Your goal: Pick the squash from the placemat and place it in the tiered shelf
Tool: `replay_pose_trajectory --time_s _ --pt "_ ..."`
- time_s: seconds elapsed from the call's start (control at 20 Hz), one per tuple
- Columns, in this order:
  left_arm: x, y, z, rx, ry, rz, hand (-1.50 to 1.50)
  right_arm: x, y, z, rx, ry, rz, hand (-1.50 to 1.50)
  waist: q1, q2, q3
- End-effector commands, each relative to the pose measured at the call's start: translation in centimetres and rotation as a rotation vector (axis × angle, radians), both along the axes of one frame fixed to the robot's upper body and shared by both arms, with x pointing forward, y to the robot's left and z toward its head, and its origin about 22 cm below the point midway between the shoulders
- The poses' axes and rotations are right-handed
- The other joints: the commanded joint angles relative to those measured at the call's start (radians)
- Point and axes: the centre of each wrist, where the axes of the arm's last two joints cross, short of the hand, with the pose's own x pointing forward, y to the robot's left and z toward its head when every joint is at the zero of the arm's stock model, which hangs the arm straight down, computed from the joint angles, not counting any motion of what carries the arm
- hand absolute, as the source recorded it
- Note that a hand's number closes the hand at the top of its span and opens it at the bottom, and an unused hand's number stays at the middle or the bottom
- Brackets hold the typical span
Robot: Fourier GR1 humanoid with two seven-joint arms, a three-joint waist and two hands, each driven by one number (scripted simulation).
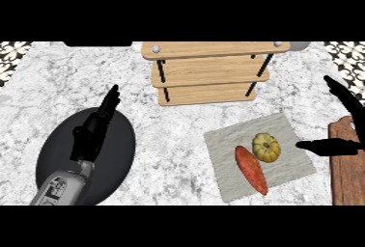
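- We saw the squash (266,147) lying on the placemat (235,185), toward the mat's far right part, touching or just beside a long orange sweet potato (251,170) that ran along the mat's middle to its near edge.
- The placemat sat skewed on the right half of the desk (171,125), with a wooden board (347,178) along the desk's right edge, just beside the mat.
- Our right hand (341,140) stood over the mat's right edge, spread wide: its thumb pointed at the squash from the right while the fingers rose toward the far right corner, apart from the squash. We judged this to be an open approach, shaped to close round the squash from its free side, since the sweet potato blocked the left.
- It held nothing yet, and the pick was not yet made.
- The tiered shelf (206,72) stood at the middle of the desk's far edge, its wooden boards open toward us, so we reckoned the squash could go in from the front.
- Our left hand (96,128) lay over a dark plate (118,169) at the near left of the desk, fingers straight and holding nothing, well apart from the work; we took it as resting out of the way.
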Motion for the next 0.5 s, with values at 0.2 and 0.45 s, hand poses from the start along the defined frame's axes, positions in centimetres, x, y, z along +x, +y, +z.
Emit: replay_pose_trajectory --time_s 0.2,0.45 --pt "0.0 1.0 -0.5 0.000 0.003 -0.008 0.00 0.2 5.6 5.3 -0.269 0.224 0.056 -1.50 0.008 0.001 -0.001" --pt "0.0 -0.8 0.1 0.004 -0.001 -0.012 0.00 -0.1 8.2 7.3 -0.523 0.399 0.109 -1.50 0.012 0.000 -0.002"
